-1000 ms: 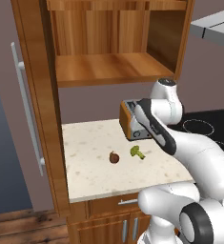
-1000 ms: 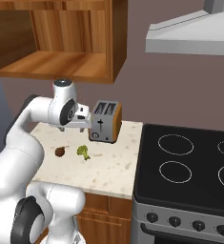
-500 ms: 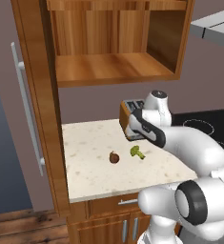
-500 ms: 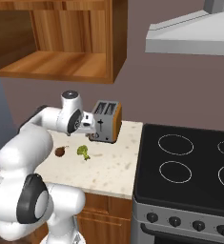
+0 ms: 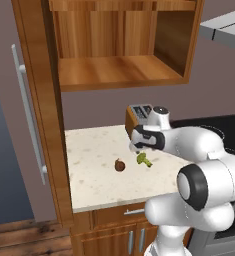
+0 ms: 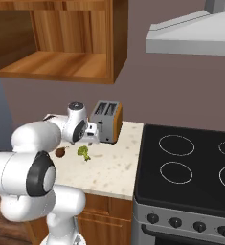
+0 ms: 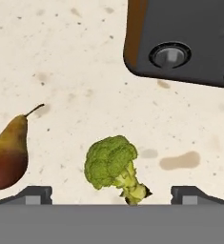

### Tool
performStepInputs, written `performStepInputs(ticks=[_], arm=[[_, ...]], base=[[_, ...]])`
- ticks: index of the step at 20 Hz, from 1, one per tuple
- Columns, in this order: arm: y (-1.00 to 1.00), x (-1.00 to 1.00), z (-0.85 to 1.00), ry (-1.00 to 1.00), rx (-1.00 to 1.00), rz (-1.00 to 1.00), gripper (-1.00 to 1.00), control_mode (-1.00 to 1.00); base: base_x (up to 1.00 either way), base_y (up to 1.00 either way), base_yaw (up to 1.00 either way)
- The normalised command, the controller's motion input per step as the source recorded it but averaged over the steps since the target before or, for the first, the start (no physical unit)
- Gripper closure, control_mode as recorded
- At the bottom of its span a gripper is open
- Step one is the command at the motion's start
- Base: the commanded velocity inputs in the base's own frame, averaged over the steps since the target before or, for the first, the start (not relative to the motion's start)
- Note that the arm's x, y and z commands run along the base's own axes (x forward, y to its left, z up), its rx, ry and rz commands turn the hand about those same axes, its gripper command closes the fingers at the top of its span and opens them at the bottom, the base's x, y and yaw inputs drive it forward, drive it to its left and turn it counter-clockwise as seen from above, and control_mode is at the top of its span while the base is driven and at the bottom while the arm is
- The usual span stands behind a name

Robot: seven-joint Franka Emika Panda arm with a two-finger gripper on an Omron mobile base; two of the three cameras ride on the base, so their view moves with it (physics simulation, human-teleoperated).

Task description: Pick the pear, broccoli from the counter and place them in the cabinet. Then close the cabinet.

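The dark brown pear (image 5: 120, 165) (image 6: 61, 152) (image 7: 7, 152) and the green broccoli (image 5: 144, 160) (image 6: 84, 152) (image 7: 111, 164) lie side by side on the beige counter (image 5: 91, 150) (image 6: 116, 165) (image 7: 85, 71). My gripper (image 5: 136, 148) (image 6: 91, 139) (image 7: 112, 195) hangs open just above the broccoli, pointing down. In the hand view its fingertips (image 7: 35, 194) stand wide on either side of the floret and touch nothing. The wooden cabinet (image 5: 119, 75) (image 6: 61, 62) above is open, with a bare shelf. Its door (image 5: 39, 100) is swung out to the left.
A brown toaster (image 5: 138, 113) (image 6: 106, 119) (image 7: 180, 38) stands on the counter right behind the gripper. The black stovetop (image 6: 190, 167) (image 5: 224, 125) adjoins the counter on the right, under a grey hood (image 6: 190, 38). The door's silver handle (image 5: 29, 115) juts out at the left.
The hand has swung a little left and lower, closer over the broccoli. Its jaws stay open. Pear and broccoli have not moved.
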Motion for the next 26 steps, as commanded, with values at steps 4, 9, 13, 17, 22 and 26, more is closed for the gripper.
performStepInputs(ticks=[4, 9, 13, 17, 22, 26], arm=[[0.00, 0.00, -0.52, 0.00, 0.00, 0.00, -1.00, -1.00], [0.00, 0.01, -0.48, 0.00, 0.00, 0.00, -1.00, -1.00], [0.00, 0.22, -0.37, 0.00, 0.00, 0.00, -1.00, -1.00], [0.00, 0.34, -0.35, 0.00, 0.00, 0.00, -1.00, -1.00], [0.00, 0.37, -0.30, -0.01, 0.00, 0.00, -1.00, -1.00], [0.00, 0.04, -0.61, 0.07, 0.00, 0.00, 1.00, -1.00]], base=[[0.00, 0.00, 0.00], [0.00, 0.00, 0.00], [0.00, 0.00, 0.00], [0.00, 0.00, 0.00], [0.00, 0.00, 0.00], [0.00, 0.00, 0.00]])
